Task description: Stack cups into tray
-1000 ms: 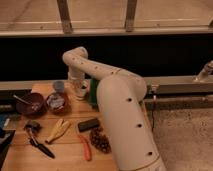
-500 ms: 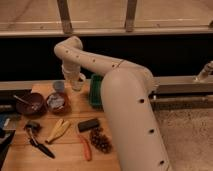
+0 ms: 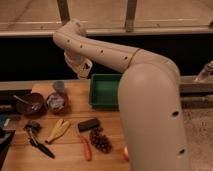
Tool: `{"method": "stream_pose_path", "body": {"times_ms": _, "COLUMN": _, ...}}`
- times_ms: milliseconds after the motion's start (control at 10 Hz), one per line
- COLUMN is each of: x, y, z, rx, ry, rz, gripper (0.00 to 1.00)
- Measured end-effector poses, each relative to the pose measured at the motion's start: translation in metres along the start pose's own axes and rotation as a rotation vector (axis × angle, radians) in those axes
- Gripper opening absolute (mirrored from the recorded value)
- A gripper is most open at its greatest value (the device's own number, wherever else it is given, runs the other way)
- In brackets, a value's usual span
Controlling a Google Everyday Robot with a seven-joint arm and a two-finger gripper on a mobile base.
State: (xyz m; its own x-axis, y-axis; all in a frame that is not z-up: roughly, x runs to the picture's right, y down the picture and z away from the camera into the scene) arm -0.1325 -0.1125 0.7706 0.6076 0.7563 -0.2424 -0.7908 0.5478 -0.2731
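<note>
Gripper [image 3: 83, 70] half hidden beside tray [image 3: 104, 102]

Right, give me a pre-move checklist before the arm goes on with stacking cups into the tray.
1. Green tray in view on the table, interior visible: ok.
2. Grey-blue cup left of the tray, upright: ok.
3. Gripper located: above the table between that cup and the tray, ok.
4. Gripper holding a cup: cannot tell, the wrist hides whatever sits between the fingers.
5. Dark-red bowls left of and in front of the cup, apart from the tray: ok.
6. Cups already stacked in the tray: none visible, but the arm covers the tray's right side, so cannot tell.
</note>
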Motion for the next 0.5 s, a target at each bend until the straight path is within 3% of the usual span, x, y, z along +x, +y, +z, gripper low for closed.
{"method": "stream_pose_path", "body": {"times_ms": 100, "x": 0.017, "y": -0.038, "z": -0.009, "rx": 0.037, "ry": 0.003, "rz": 0.060, "gripper": 0.11}}
{"method": "stream_pose_path", "body": {"times_ms": 300, "x": 0.045, "y": -0.081, "z": -0.010, "rx": 0.071, "ry": 0.025, "rz": 0.143, "gripper": 0.11}}
{"method": "stream_pose_path", "body": {"times_ms": 500, "x": 0.086, "y": -0.129, "z": 0.004, "rx": 0.090, "ry": 0.072, "rz": 0.263, "gripper": 0.11}}
